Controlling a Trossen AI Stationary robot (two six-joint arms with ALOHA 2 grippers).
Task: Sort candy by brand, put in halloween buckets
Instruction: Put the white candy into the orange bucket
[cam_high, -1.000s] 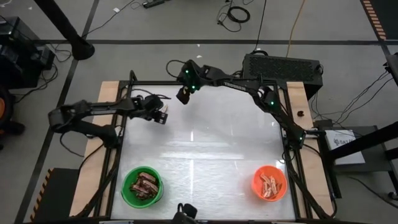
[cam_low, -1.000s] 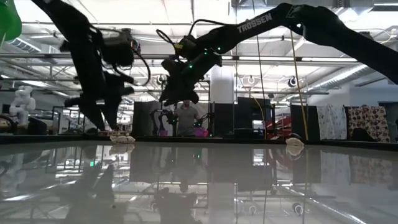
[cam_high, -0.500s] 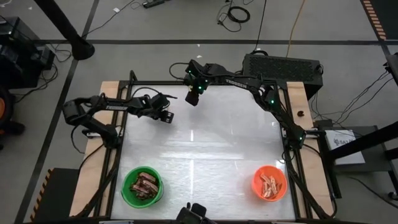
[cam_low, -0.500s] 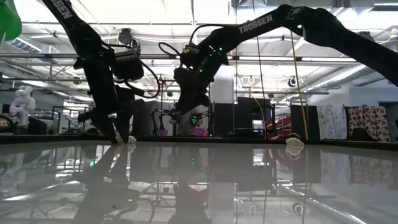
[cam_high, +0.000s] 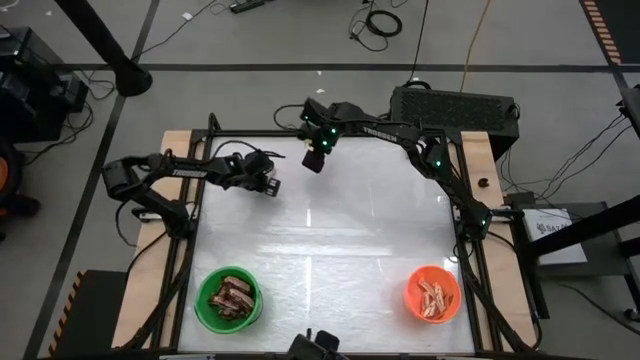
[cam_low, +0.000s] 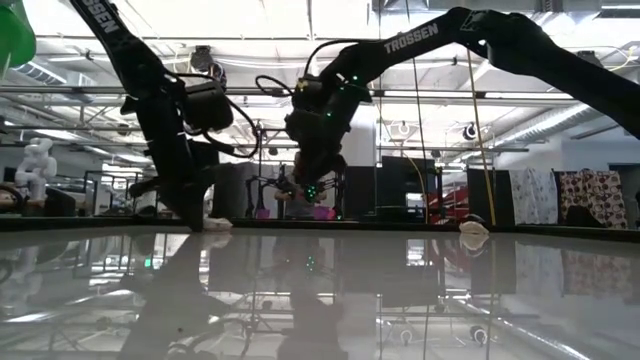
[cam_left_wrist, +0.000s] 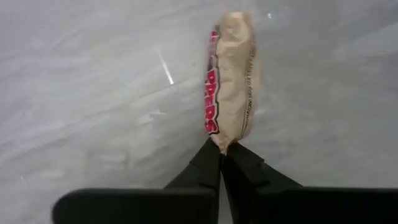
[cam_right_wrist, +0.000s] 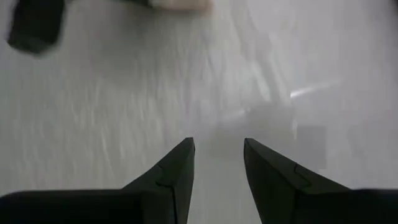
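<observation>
A pale tan candy (cam_left_wrist: 230, 81) with red lettering lies on the table near its far left corner. My left gripper (cam_high: 268, 186) is down at the table there, shut on the candy's end; the low view shows it (cam_low: 195, 222) beside the candy (cam_low: 217, 223). My right gripper (cam_high: 313, 162) hangs open above the far middle of the table, nothing between its fingers (cam_right_wrist: 219, 149). The green bucket (cam_high: 229, 298) at the near left holds dark reddish-brown candy. The orange bucket (cam_high: 433, 293) at the near right holds pale candy. My left gripper pinches the candy's crimped end (cam_left_wrist: 224, 144) between its two fingertips. The fingers come from above, pointing steeply down, and lie in line with the bar. The rest of the bar stretches away from the fingertips along the table top.
A second pale wrapped piece (cam_low: 474, 229) rests at the table's far right. A dark frame (cam_high: 205, 190) borders the table with wooden strips outside it, and a black box (cam_high: 455, 105) stands behind the far edge. Bare table lies between the arms and the buckets.
My left gripper has moved a little toward the table's right edge, come down to the table top and shut on the end of the tan candy. My right gripper has drifted toward the right and slightly nearer, still open.
</observation>
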